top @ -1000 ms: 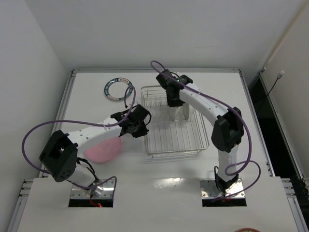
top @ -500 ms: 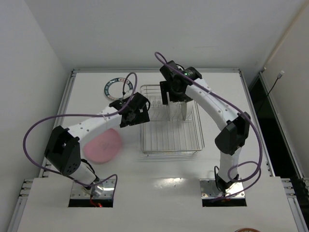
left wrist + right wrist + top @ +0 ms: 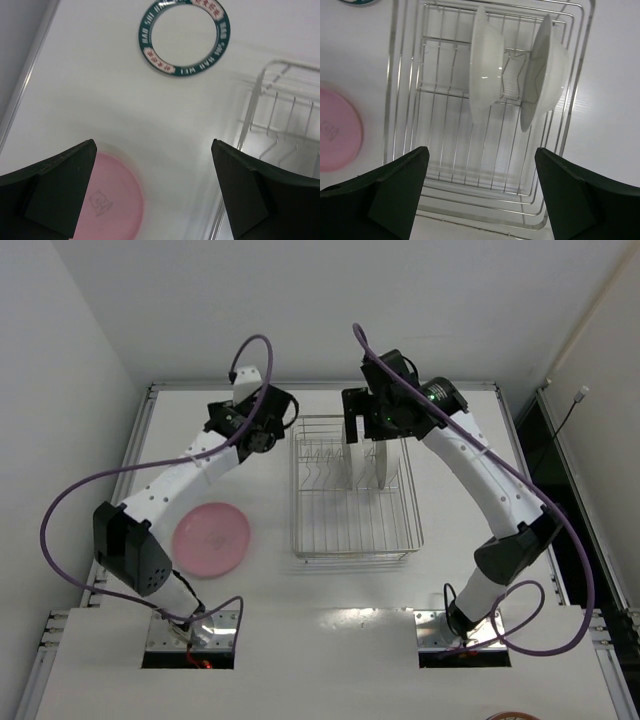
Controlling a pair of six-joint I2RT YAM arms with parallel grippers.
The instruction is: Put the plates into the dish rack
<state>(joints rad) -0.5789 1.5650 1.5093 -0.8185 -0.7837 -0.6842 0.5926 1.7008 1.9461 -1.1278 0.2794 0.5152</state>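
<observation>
The dish rack [image 3: 355,530] stands mid-table, with two white plates [image 3: 350,465] [image 3: 385,468] upright among its tines. They also show in the right wrist view [image 3: 487,65] [image 3: 545,70]. The pink plate [image 3: 211,538] lies flat left of the rack. The blue-rimmed plate [image 3: 184,37] lies flat at the far left; my left arm hides it in the top view. My left gripper [image 3: 250,422] [image 3: 152,195] is open and empty, high above the table between the pink and blue-rimmed plates. My right gripper [image 3: 375,425] [image 3: 482,195] is open and empty, high above the rack [image 3: 485,215].
The rack's left wall [image 3: 250,115] runs close to the right of the left gripper's view. The table's raised left edge [image 3: 140,450] is near the left arm. The pink plate also shows at the left edge of the right wrist view [image 3: 335,130].
My left arm swung from beside the rack's near-left side to the far left, uncovering the pink plate. My right gripper rose and drew back from the white plates. The rack squared up slightly.
</observation>
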